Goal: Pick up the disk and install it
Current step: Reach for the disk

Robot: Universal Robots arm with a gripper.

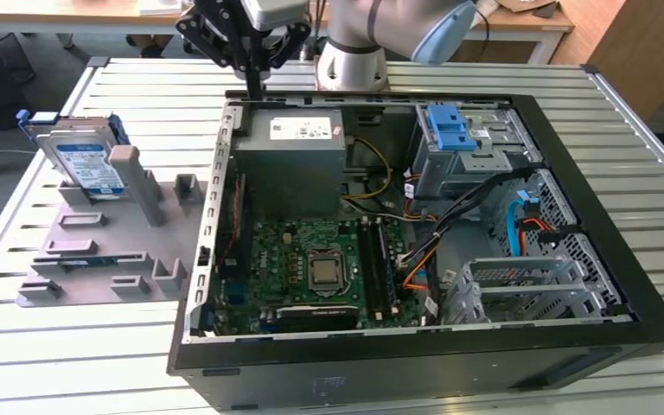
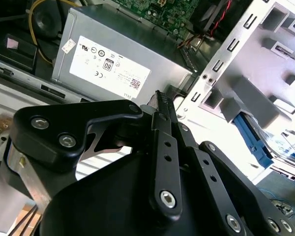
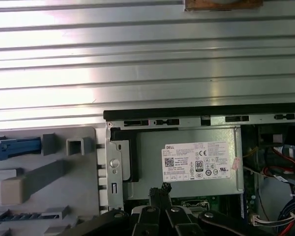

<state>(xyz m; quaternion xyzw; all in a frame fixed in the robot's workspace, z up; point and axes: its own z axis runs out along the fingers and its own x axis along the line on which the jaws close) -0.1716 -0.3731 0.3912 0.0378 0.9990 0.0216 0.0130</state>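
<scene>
The disk (image 1: 87, 164) is a silver hard drive with a white-and-blue label and a blue frame. It stands on edge in a grey holder (image 1: 101, 251) at the exterior view's left, beside the computer case. Its blue frame edge (image 3: 14, 147) appears in the first wrist view. My gripper (image 1: 253, 86) hangs above the case's back left corner, over the power supply, well apart from the disk. Its black fingers (image 2: 161, 105) lie pressed together, shut, with nothing between them. In the first wrist view the fingertips (image 3: 160, 189) sit over the power supply.
The open black computer case (image 1: 609, 337) lies on a slatted metal table (image 1: 79, 363). Inside are a grey power supply (image 1: 297, 147), a motherboard (image 1: 321, 268), a light-blue latch piece (image 1: 453, 130) on the drive bay, a metal cage (image 1: 528, 285) and loose cables.
</scene>
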